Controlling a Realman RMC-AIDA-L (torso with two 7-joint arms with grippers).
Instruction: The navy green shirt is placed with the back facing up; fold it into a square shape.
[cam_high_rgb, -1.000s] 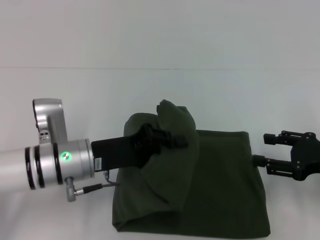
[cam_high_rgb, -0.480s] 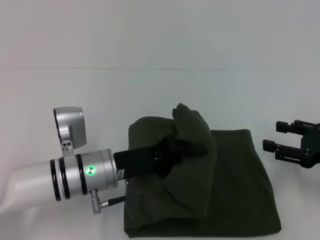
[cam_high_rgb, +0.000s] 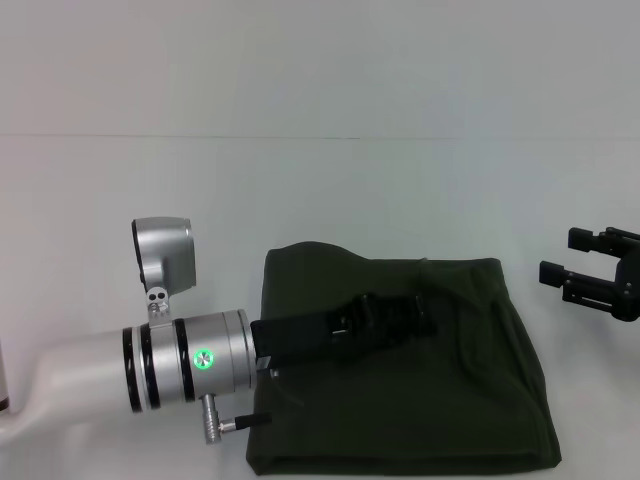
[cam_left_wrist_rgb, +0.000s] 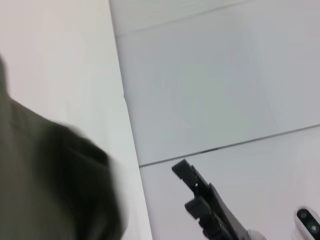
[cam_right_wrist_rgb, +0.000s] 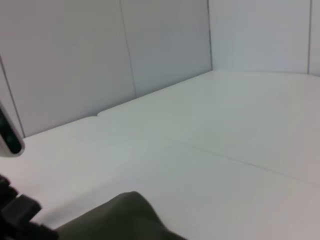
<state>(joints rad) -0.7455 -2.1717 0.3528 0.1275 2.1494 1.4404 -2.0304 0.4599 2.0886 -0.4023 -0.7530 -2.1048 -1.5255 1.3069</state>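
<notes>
The navy green shirt (cam_high_rgb: 460, 390) lies on the white table (cam_high_rgb: 150, 200) as a flat, roughly rectangular folded block, plain side up. My left gripper (cam_high_rgb: 400, 318) hovers over the shirt's upper middle. Whether it holds fabric cannot be seen. In the left wrist view the shirt (cam_left_wrist_rgb: 45, 185) fills the near corner as a dark blur. My right gripper (cam_high_rgb: 568, 256) hovers open just off the shirt's right edge, with nothing in it. A corner of the shirt (cam_right_wrist_rgb: 120, 220) shows in the right wrist view.
The silver left forearm (cam_high_rgb: 180, 360) with its green light reaches in over the table's front left. White wall panels (cam_high_rgb: 320, 60) stand behind the table. Bare table surface surrounds the shirt on the left, back and right.
The raised fold of cloth carried by my left gripper has come down flat onto the shirt. The left gripper moved right and lower. The right gripper drifted right, away from the shirt.
</notes>
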